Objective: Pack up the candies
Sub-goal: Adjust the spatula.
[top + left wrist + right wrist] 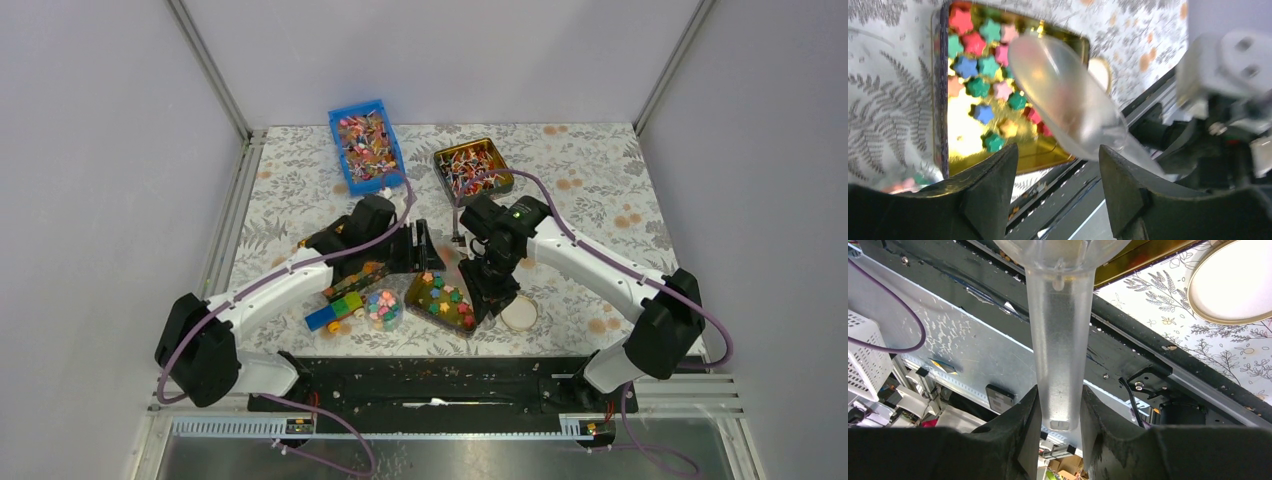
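Star-shaped candies (979,61) in pink, green, blue and orange lie in an open gold tin (998,155), which also shows in the top view (415,308). My right gripper (1060,410) is shut on the handle of a clear plastic scoop (1060,340). The scoop's bowl (1058,95) hangs over the tin's far right part, and I cannot tell if it holds candies. My left gripper (1058,165) is open and empty, just left of the tin (422,250). A small round tub of candies (383,308) stands left of the tin.
A round lid (519,313) lies right of the tin. Coloured blocks (340,303) lie under the left arm. A blue bin (366,145) and a second gold tin (472,168), both with wrapped candies, stand at the back. The black rail (430,385) runs along the near edge.
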